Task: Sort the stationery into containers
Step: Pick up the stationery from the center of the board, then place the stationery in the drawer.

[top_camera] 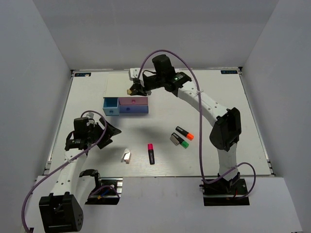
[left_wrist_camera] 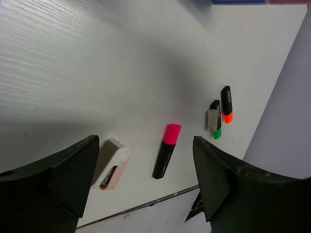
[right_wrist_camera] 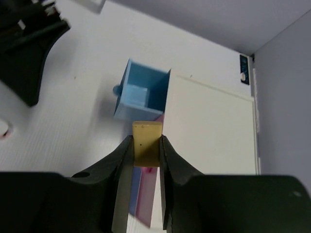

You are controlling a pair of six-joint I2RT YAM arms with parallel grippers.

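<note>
right gripper (right_wrist_camera: 146,144) pinches the tan block (right_wrist_camera: 146,138); let go here, it could miss the open light blue drawer (right_wrist_camera: 155,90) near-left; left gripper (left_wrist_camera: 146,141) gapes.

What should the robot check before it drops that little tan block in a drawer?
1. The block is pinched in the right tool: ok.
2. The light blue drawer is pulled open: ok.
3. The block is straight over that drawer: not ok, it hangs by the box top instead.
4. The left tool is out of the way: ok, open, down near the clip.
5. There is room in the drawer: ok, it looks empty.
</note>
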